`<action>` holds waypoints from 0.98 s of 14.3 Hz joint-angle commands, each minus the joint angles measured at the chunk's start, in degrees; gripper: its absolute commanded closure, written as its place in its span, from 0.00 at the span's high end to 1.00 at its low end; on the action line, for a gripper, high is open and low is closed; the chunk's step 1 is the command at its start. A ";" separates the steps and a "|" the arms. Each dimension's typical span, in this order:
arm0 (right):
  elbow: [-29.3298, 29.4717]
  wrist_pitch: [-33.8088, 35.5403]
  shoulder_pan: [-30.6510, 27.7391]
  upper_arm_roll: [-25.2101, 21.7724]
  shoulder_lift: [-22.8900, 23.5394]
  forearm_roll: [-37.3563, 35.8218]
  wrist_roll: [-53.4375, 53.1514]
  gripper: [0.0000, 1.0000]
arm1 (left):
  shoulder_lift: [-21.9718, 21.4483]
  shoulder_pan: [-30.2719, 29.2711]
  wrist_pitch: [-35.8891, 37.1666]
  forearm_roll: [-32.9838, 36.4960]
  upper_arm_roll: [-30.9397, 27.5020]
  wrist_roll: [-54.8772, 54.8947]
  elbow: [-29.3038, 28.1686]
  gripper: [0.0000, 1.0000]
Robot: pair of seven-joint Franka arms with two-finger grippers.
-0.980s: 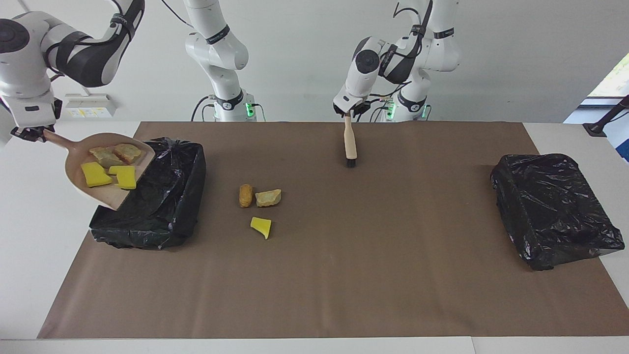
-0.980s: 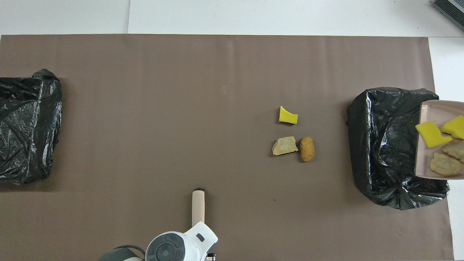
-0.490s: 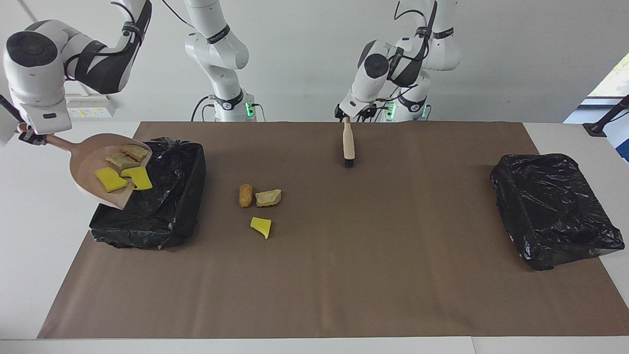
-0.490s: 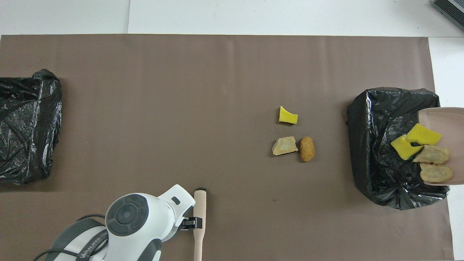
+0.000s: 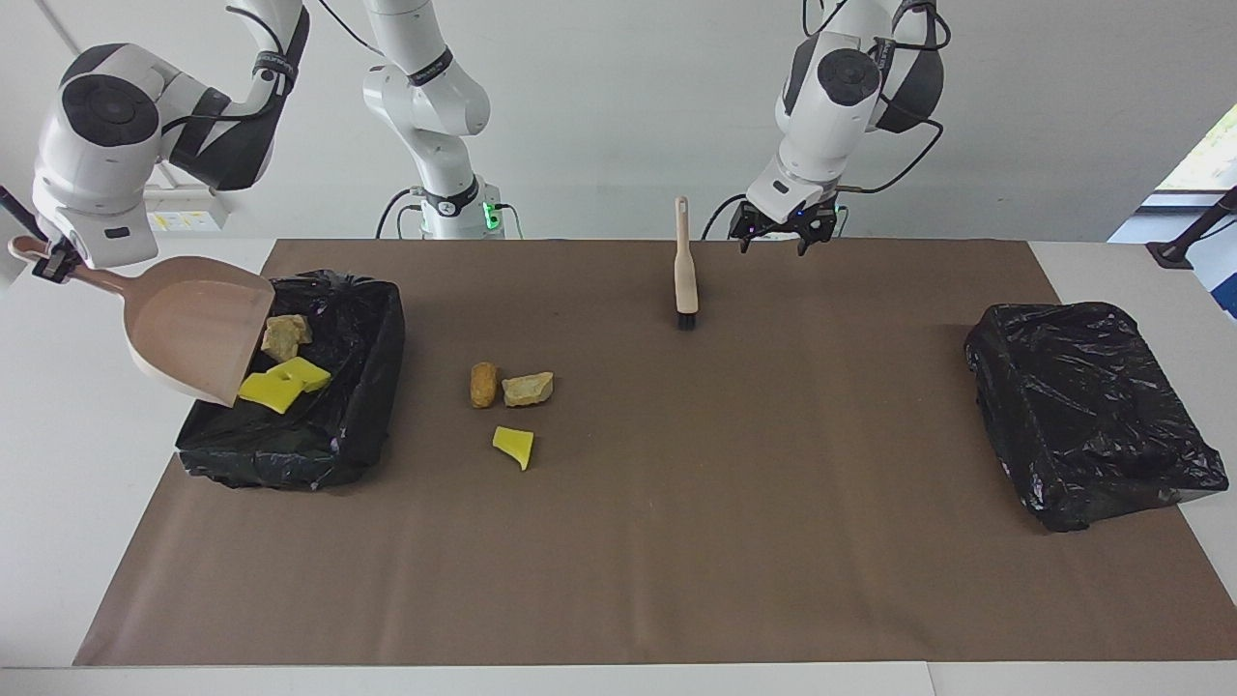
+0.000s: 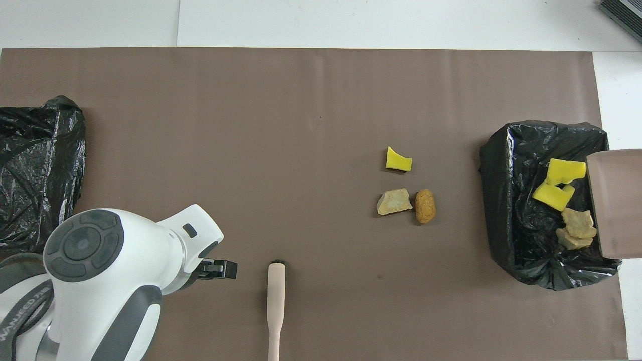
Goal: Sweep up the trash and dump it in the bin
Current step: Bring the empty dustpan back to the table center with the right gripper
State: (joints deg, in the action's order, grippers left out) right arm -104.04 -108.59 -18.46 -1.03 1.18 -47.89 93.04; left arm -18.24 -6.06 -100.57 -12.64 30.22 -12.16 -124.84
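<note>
We see 7 scraps of trash (image 5: 527,389): 2 yellow and 2 tan in the bin (image 5: 372,319), 3 on the mat beside it. The right gripper (image 5: 46,263) clasps the dustpan (image 5: 198,324) over the bin; the left gripper (image 5: 773,232) hangs released.

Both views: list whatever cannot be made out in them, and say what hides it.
- Right gripper: facing view, its fingertips are hidden by the wrist and the dustpan handle; overhead view, it lies past the frame edge.
- Dustpan: overhead view, its edge cuts off all but the mouth.
- Brush: overhead view, the handle end is cut by the bottom edge.
- Bin: facing view, its near wall hides part of the floor.
- Left gripper: overhead view, mostly covered by its wrist.
</note>
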 commanded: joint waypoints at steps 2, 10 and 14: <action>1.20 0.04 -0.27 0.51 -2.05 -2.21 5.13 0.00 | 5.58 1.12 3.27 3.23 -5.59 1.61 9.95 1.00; 8.51 10.06 -0.27 4.37 -4.17 17.61 3.40 0.00 | 13.13 13.08 13.29 13.08 -28.45 10.22 33.31 1.00; 7.45 16.90 1.39 14.89 -5.31 24.23 -17.64 0.00 | 18.06 10.29 18.83 13.17 -27.68 10.31 42.39 1.00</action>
State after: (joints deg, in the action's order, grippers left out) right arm -96.36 -95.46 -18.12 8.68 -3.31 -26.29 85.45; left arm -4.23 4.83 -85.41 -0.74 2.62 -1.92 -88.61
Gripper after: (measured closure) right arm 0.683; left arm 0.000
